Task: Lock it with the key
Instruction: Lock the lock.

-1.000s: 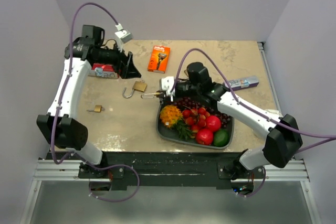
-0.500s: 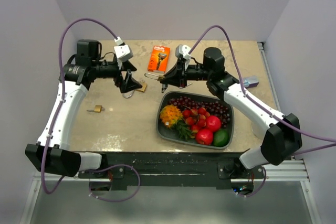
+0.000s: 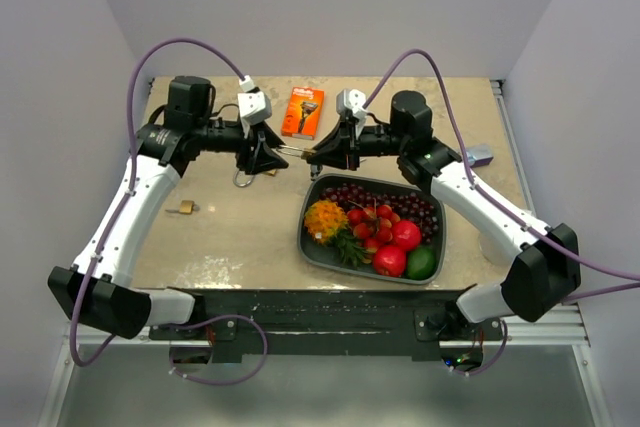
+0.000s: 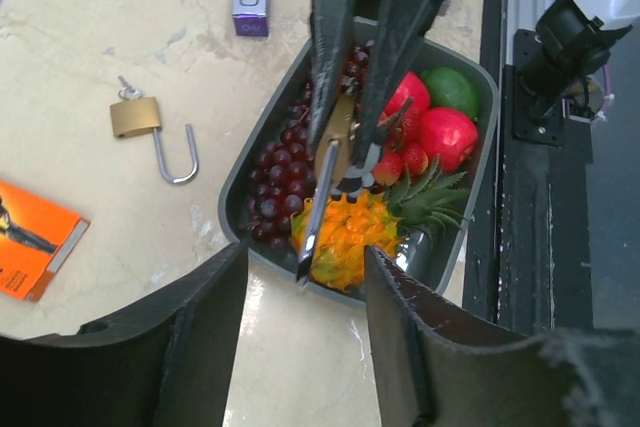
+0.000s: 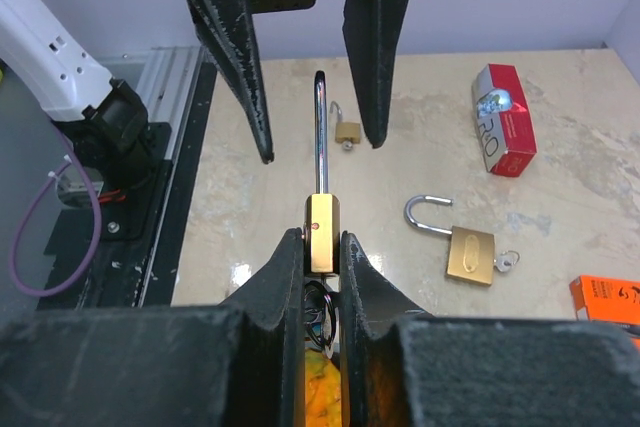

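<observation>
My right gripper is shut on the body of a brass padlock, held in the air behind the fruit tray. Its steel shackle points at my left gripper. A key ring hangs under the lock body. The left gripper faces it with its jaws apart. The shackle's tip reaches in between them and touches neither finger. A second brass padlock lies on the table with its shackle open and a key in it.
A grey tray of fruit sits at front centre. An orange box lies at the back. There is a small padlock on the left, a red box beyond it, and a purple box at the right.
The right gripper has raised the padlock a little higher and turned it slightly. The left gripper swung in to meet it, and its jaws have narrowed around the shackle tip.
</observation>
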Controlling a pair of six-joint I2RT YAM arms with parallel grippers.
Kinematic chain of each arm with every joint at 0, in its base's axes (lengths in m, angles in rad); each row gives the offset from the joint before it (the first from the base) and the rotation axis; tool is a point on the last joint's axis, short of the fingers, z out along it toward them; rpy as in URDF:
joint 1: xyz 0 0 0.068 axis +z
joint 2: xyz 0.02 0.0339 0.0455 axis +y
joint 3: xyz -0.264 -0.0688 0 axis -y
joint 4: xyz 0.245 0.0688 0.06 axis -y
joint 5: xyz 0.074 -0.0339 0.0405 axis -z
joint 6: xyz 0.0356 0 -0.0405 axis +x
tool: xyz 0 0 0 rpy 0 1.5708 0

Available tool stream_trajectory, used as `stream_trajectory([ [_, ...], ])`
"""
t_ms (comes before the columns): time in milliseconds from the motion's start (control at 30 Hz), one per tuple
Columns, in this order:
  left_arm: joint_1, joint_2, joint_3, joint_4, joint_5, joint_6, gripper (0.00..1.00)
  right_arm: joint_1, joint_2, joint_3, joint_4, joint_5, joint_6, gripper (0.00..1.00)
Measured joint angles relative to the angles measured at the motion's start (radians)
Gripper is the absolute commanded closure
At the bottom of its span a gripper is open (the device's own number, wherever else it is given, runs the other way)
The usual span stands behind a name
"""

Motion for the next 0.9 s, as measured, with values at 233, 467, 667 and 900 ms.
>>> stream_trajectory([
  [233, -0.043, 0.000, 0.000, -0.024, 0.006, 0.024, 0.75, 0.006, 0.000, 0.000, -0.019, 0.002, -0.017, 1.00],
  [467, -0.043, 0.005, 0.000, -0.034, 0.015, 0.023, 1.00, 0.011, 0.000, 0.000, -0.035, -0.002, -0.041, 1.00],
  [667, -0.051, 0.017, 0.000, -0.040, 0.029, 0.012, 1.00, 0.010, 0.000, 0.000, -0.053, -0.018, -0.059, 1.00],
  [900, -0.064, 0.017, -0.008, -0.017, 0.020, -0.020, 1.00, 0.001, 0.008, 0.003, -0.053, -0.048, -0.041, 1.00],
])
